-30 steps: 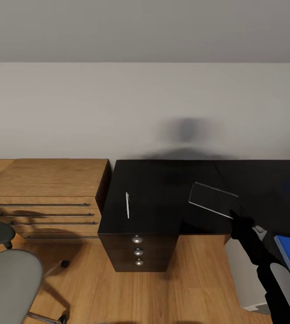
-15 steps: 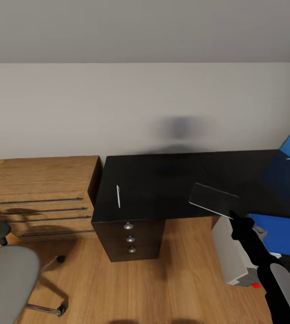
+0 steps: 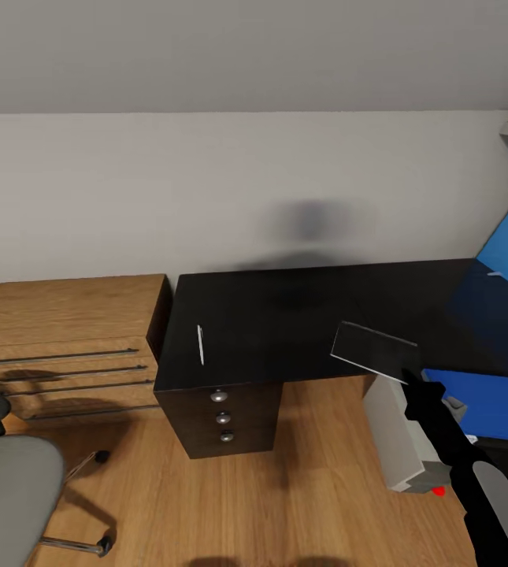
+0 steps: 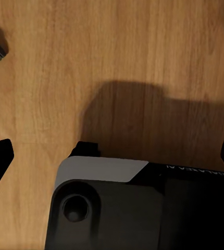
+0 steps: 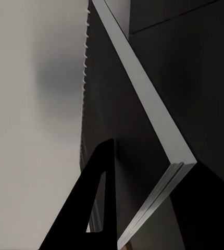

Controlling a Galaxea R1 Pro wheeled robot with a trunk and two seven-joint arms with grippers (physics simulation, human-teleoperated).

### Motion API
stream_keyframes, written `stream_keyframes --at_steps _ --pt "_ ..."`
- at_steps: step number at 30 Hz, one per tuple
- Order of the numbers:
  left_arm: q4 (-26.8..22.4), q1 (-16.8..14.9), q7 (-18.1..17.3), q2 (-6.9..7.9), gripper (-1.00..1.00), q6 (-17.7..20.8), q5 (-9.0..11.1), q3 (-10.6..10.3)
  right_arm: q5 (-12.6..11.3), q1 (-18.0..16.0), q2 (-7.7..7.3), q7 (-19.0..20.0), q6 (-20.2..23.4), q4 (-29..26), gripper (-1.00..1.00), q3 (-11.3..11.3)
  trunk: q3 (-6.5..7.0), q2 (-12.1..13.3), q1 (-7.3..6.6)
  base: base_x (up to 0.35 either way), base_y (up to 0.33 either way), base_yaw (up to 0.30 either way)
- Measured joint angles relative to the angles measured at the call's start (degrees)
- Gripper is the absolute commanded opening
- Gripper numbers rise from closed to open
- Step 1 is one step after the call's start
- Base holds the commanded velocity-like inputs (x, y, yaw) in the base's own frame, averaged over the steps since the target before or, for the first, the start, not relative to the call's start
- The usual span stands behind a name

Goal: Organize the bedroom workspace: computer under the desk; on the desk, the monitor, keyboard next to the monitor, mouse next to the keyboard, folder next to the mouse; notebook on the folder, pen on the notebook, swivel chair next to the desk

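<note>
— Why is the notebook (image 3: 373,351) in the air above the black tabletop (image 3: 285,323)?
— My right fingers (image 3: 411,381) pinch its corner, carrying it toward the blue folder (image 3: 486,402); my left fingers are spread apart.

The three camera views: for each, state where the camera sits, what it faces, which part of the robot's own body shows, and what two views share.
Head view: on the robot's head, looking forward and down at the desk, the pen and the folder; the right arm shows, its right end effector holding the notebook.
Left wrist view: on the left arm, facing the wood floor; the left end effector fingers frame the picture, spread apart.
Right wrist view: on the right arm, looking along the clamped notebook.
Shared: head and right wrist views both show the notebook.
</note>
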Motion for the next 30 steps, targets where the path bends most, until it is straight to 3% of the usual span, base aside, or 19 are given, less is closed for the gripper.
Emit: stream_keyframes --at_steps 12,30 --pt "0.0 -0.03 0.09 0.02 1.0 -0.03 0.0 0.04 0.09 0.06 0.09 -1.97 -0.25 1.05 -1.0 0.05 0.0 0.0 0.0 0.0 0.0 -0.017" --pt "0.01 -0.04 0.18 0.02 1.0 -0.03 -0.09 -0.29 0.21 0.03 0.01 -2.66 -1.07 1.26 -1.0 -0.12 0.0 0.0 0.0 0.0 0.0 -0.245"
